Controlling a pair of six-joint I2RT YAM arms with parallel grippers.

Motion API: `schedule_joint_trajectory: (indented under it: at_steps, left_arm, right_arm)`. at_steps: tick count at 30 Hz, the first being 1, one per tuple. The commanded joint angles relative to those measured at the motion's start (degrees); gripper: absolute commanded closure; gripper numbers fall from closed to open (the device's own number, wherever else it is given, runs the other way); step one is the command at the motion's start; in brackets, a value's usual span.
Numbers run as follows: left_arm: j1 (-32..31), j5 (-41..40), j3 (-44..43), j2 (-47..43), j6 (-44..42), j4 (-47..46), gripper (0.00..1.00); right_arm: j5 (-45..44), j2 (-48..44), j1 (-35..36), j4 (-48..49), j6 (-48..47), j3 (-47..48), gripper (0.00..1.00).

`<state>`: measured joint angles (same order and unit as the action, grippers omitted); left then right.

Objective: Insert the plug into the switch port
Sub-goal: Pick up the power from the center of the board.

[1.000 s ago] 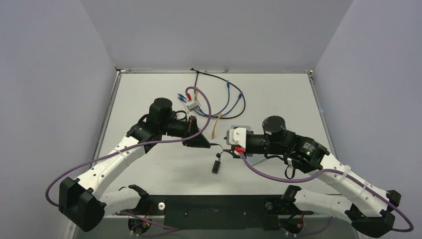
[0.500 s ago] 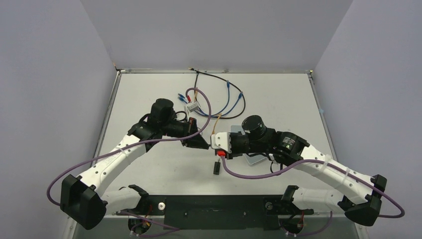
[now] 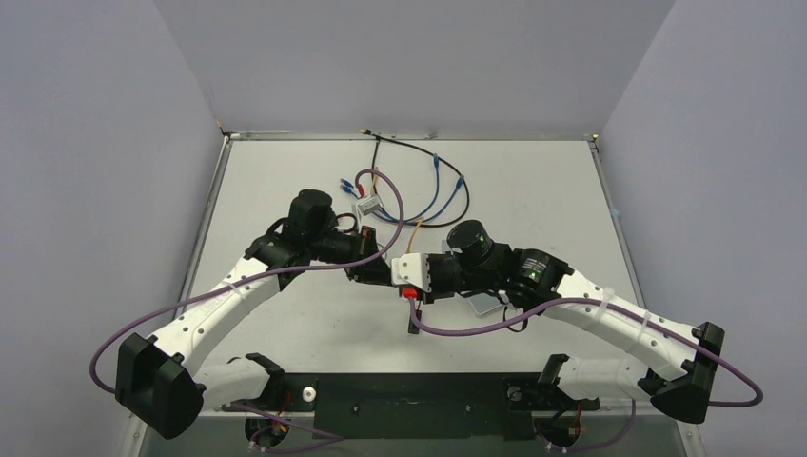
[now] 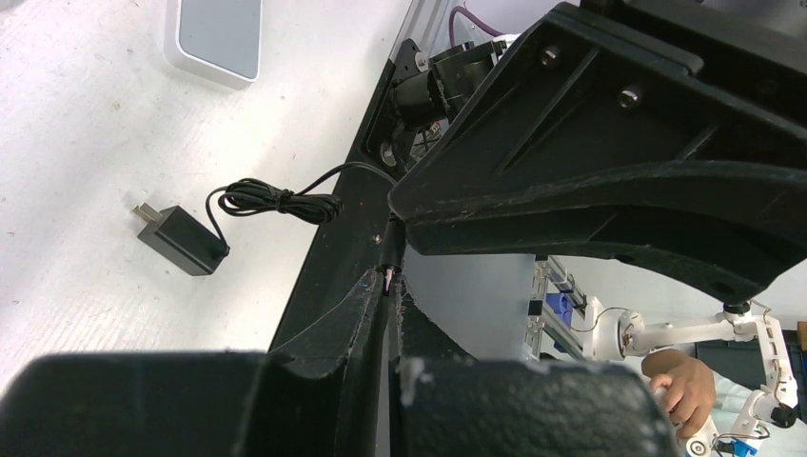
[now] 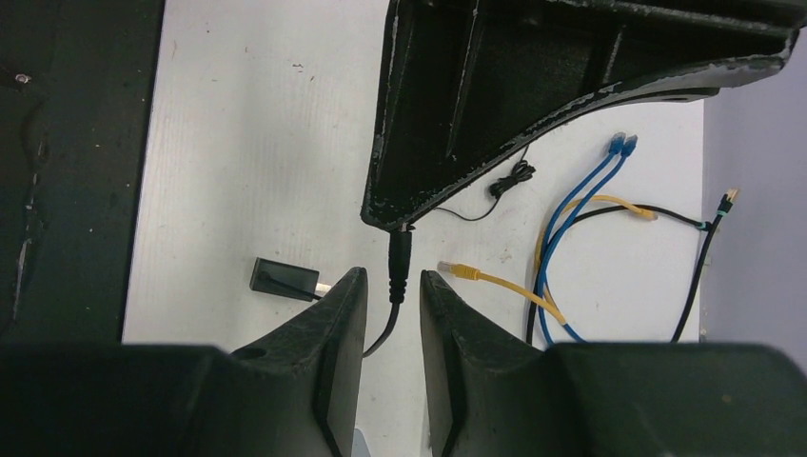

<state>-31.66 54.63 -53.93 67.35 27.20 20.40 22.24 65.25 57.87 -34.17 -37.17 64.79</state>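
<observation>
My left gripper (image 4: pixel 390 290) is shut on the plug (image 5: pixel 400 259). Its black sleeve sticks out of the pinched fingertips (image 5: pixel 385 211), and a thin black cord hangs down from it. My right gripper (image 5: pixel 392 276) is open and faces the left one, with one finger on each side of the sleeve and a small gap on both sides. In the top view the two grippers meet at mid-table (image 3: pixel 392 271). The white switch box (image 4: pixel 214 33) lies flat on the table, partly under my right arm (image 3: pixel 481 303). Its port does not show.
The cord's black power adapter (image 4: pixel 181 243) lies on the table below the grippers, with a bundled coil of cord (image 4: pixel 276 200) beside it. Blue, yellow and black network cables (image 5: pixel 571 219) lie toward the back.
My right arm has moved down and a little left, closer to the left gripper, and its jaws have narrowed around the plug. The left arm has barely moved.
</observation>
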Motion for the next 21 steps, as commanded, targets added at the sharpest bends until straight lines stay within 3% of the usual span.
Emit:
schedule_joint_trajectory:
  at_steps: [1,21]
  left_arm:
    - [0.4,0.7,-0.4,-1.0,-0.7,0.1,1.00]
    - [0.5,1.5,-0.4,-1.6,-0.9,0.4,1.00]
  right_arm:
    - [-0.2,0.7,0.6,2.6,-1.4,2.2,0.76]
    - [-0.6,2.4,0.6,2.7,-1.8,2.3,0.83]
